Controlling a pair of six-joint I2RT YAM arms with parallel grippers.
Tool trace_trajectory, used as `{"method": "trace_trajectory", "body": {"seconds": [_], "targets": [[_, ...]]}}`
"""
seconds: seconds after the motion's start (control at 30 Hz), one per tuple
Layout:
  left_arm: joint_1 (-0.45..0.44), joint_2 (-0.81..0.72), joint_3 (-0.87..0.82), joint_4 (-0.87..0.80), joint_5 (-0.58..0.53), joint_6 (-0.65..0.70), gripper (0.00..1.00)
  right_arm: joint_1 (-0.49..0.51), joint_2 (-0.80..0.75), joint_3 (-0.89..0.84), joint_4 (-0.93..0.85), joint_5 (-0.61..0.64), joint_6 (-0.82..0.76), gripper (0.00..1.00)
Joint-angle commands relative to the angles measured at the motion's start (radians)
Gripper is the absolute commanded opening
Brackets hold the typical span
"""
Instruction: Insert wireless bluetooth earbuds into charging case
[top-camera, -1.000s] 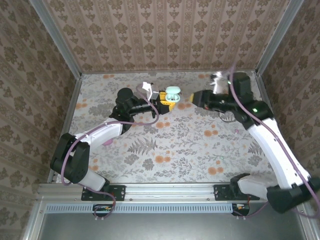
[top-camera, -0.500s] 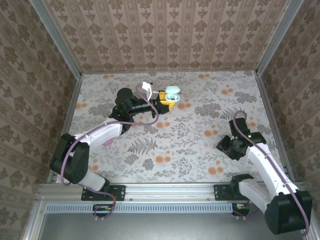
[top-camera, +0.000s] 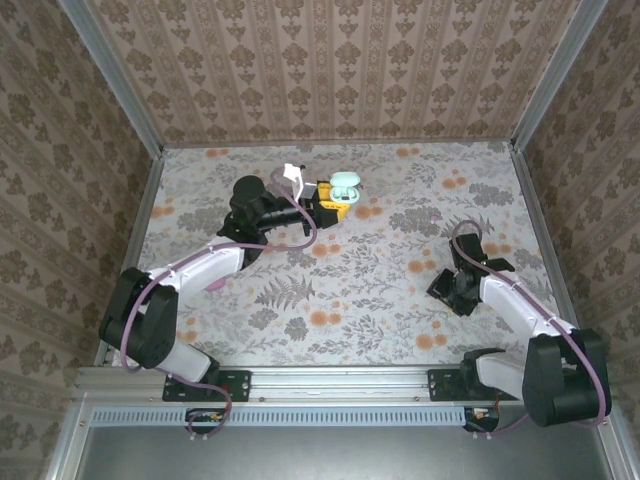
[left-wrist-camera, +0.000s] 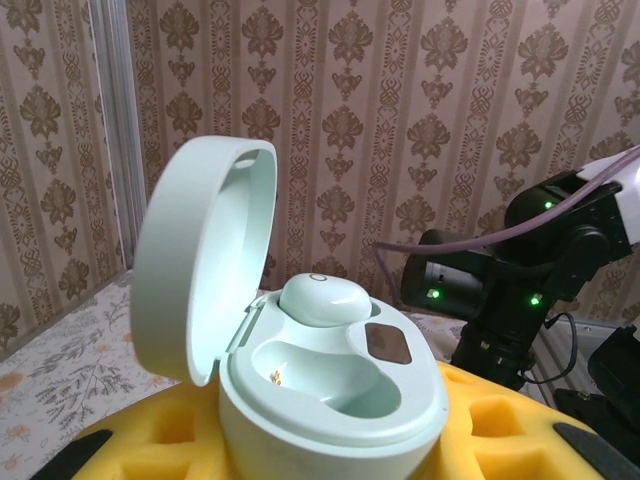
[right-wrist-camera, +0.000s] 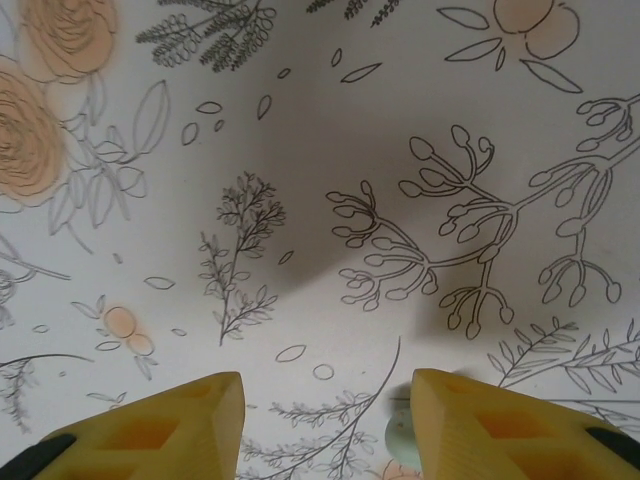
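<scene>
The mint charging case (left-wrist-camera: 330, 400) stands with its lid (left-wrist-camera: 200, 260) swung up to the left, and my left gripper (left-wrist-camera: 330, 445) is shut on its base with a yellow finger on each side. One mint earbud (left-wrist-camera: 320, 298) sits in the far slot, while the near slot (left-wrist-camera: 330, 375) is bare. From above, the case (top-camera: 344, 185) is at the table's back middle in my left gripper (top-camera: 330, 197). My right gripper (top-camera: 452, 290) hangs low over the table at the right, open (right-wrist-camera: 325, 400). A second mint earbud (right-wrist-camera: 398, 437) lies on the table just inside its right finger (right-wrist-camera: 480, 420).
The floral tablecloth (top-camera: 360, 280) covers the whole floor of the cell, with patterned walls (top-camera: 330, 70) on three sides. My right arm (left-wrist-camera: 500, 290) shows dark in the distance behind the case.
My right arm has swung away from the case to the near right of the table and dropped low, its jaws opening wider. The left arm and case have stayed still.
</scene>
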Motion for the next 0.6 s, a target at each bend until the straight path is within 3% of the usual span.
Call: {"method": "trace_trajectory", "body": {"seconds": [0.0, 0.3, 0.57], "targets": [[0.006, -0.029, -0.003, 0.006, 0.012, 0.011, 0.30, -0.007, 0.029, -0.011, 0.027, -0.005, -0.040, 0.50], [0.005, -0.014, 0.010, 0.014, 0.022, 0.004, 0.30, -0.009, 0.105, 0.011, -0.016, 0.009, -0.100, 0.48], [0.005, -0.015, 0.002, 0.021, 0.019, 0.003, 0.31, -0.006, 0.082, 0.007, -0.078, -0.003, -0.074, 0.47]]}}
